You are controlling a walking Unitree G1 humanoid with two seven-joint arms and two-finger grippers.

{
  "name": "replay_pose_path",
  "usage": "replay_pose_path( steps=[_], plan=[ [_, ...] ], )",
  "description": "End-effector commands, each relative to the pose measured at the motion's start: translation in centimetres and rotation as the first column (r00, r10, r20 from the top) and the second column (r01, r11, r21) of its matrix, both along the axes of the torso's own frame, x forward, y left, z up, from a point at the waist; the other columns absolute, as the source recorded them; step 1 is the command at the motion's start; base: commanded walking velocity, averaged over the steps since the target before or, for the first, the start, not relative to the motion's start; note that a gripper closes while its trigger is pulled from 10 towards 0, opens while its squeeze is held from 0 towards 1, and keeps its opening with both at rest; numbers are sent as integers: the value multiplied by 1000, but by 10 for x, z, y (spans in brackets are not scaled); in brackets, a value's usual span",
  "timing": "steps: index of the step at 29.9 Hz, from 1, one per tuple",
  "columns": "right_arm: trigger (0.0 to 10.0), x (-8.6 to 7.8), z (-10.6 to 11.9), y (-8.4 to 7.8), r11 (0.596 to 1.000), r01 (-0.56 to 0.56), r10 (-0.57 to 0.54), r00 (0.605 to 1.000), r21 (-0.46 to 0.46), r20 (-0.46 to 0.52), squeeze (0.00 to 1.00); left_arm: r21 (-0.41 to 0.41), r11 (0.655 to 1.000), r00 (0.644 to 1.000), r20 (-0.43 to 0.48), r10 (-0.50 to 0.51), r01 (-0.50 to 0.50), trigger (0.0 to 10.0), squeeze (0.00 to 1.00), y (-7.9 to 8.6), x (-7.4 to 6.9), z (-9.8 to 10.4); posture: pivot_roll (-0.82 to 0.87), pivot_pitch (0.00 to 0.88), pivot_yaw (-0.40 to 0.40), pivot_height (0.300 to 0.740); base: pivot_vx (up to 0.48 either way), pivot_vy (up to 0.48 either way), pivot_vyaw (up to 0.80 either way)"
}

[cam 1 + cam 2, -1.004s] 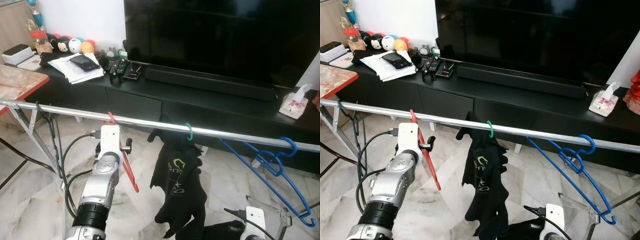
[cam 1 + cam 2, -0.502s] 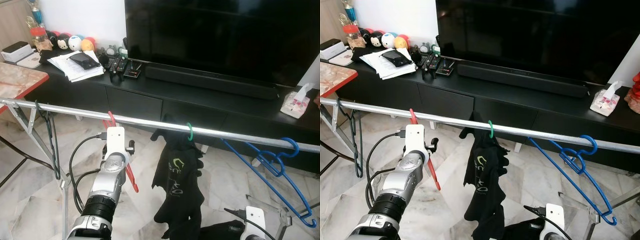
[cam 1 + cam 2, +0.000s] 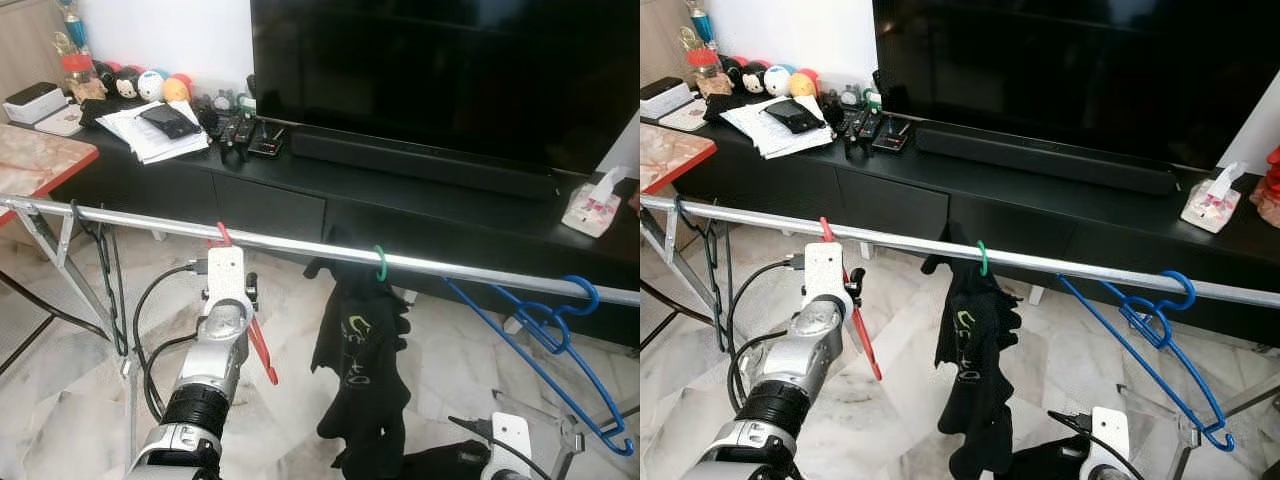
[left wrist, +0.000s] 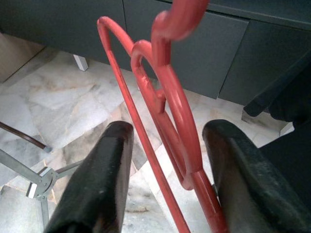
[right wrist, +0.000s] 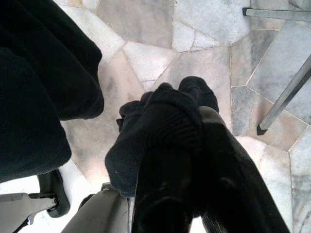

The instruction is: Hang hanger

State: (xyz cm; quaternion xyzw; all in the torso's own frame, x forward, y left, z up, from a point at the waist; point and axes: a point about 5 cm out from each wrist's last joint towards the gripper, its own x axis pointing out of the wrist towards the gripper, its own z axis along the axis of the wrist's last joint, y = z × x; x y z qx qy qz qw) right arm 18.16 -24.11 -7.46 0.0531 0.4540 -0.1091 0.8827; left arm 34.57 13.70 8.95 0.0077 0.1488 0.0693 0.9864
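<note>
Red hanger [image 3: 262, 352] hooked on rail [image 3: 300, 245], left gripper [image 4: 167, 145] spread around it.

Smooth glossy red plastic hanger [image 4: 167, 116] on a shiny round metal rail [image 3: 300, 244]; matt black knitted cloth garment [image 3: 362, 370] beside it; polished pale marble floor [image 3: 900, 400]; glossy black television screen [image 3: 440, 70]

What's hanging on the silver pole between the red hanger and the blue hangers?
A black garment on a green hook hangs from the pole between the red hanger and the blue hangers, seen in both eye views.
</note>
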Motion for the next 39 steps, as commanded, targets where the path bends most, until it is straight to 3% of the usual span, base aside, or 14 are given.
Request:
replay_pose_path(
  steps=[1, 25, 39],
  plan=[
    [10000, 2, 3, -6, 1000, 5, -4, 1000, -14, 9, 0, 17, 1000, 1000, 16, -3, 3, 0, 0, -2, 3, 5, 40, 0, -80, 740, 0, 0, 0],
    [10000, 1, 2, -7, 1000, 4, -3, 1000, -14, 7, 0, 31, 1000, 1000, 3, 3, -3, 0, 0, -1, 2, 3, 39, 0, -82, 740, 0, 0, 0],
    [10000, 4, 4, -7, 1000, 7, -6, 1000, -18, 23, 0, 36, 999, 999, 40, -36, 34, 0, 0, 1, -8, 0, 46, 0, -83, 740, 0, 0, 0]
  ],
)
